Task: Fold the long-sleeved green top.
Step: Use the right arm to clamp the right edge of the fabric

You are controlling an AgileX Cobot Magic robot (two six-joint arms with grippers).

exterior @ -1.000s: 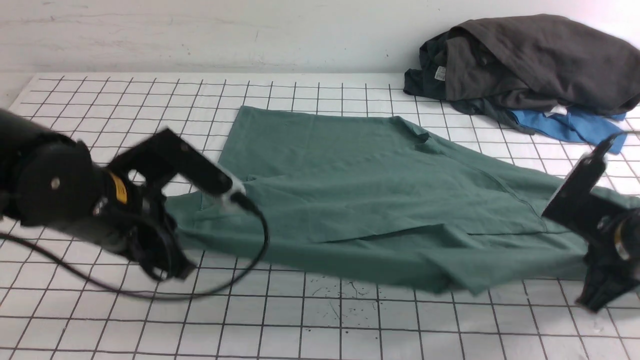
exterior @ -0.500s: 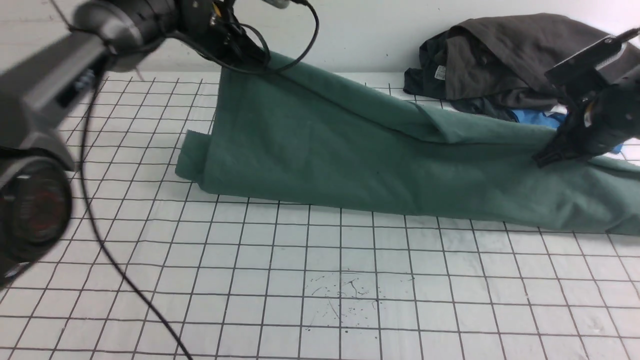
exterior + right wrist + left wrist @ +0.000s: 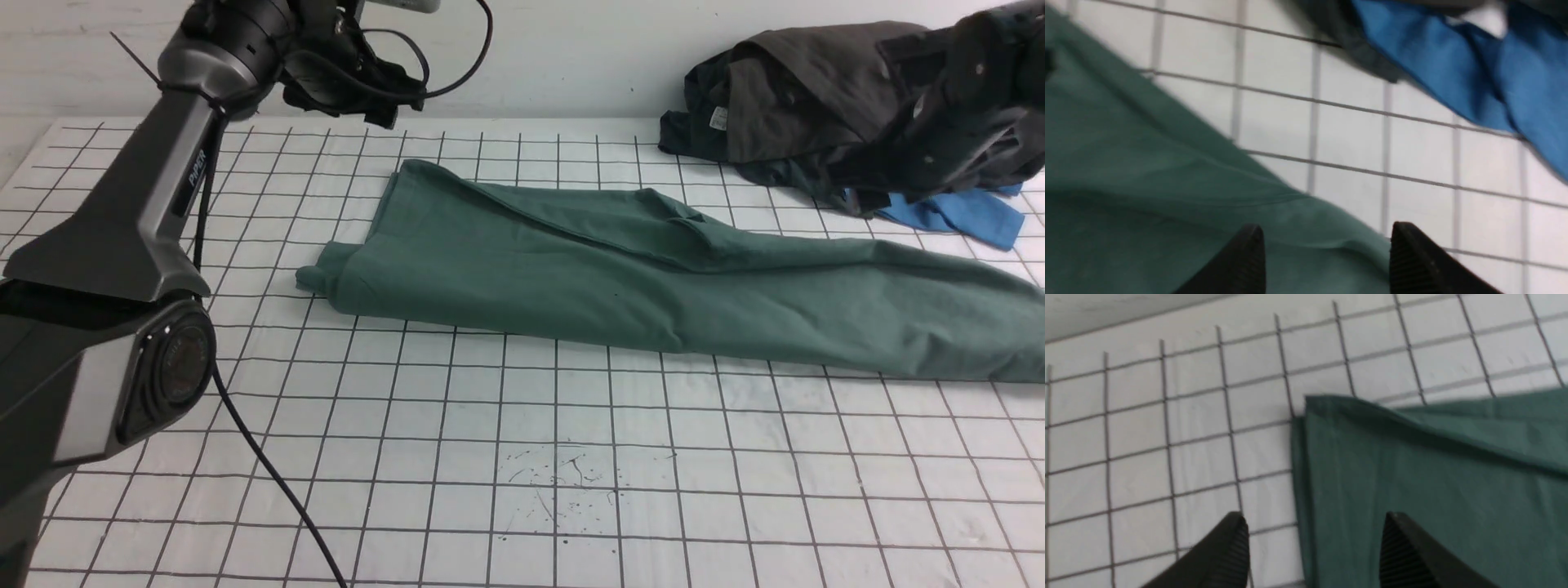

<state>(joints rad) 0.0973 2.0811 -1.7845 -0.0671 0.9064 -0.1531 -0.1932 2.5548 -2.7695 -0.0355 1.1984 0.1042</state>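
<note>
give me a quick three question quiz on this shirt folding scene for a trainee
1. True or false: the left gripper is clamped on the green top.
2. What lies at the far right of the table? A) dark clothes over a blue garment B) a folded towel C) a basket
3. Does the right gripper stand open or shut?
Key: 1 false, its jaws are open and empty; 2 A; 3 open.

Near half of the table (image 3: 735, 490) lies open across its width, save the left arm (image 3: 131, 237) and its cable (image 3: 277, 487) at near left; the top (image 3: 620, 278) spans mid-table, and a clothes pile (image 3: 816, 106) blocks the far right corner.
</note>
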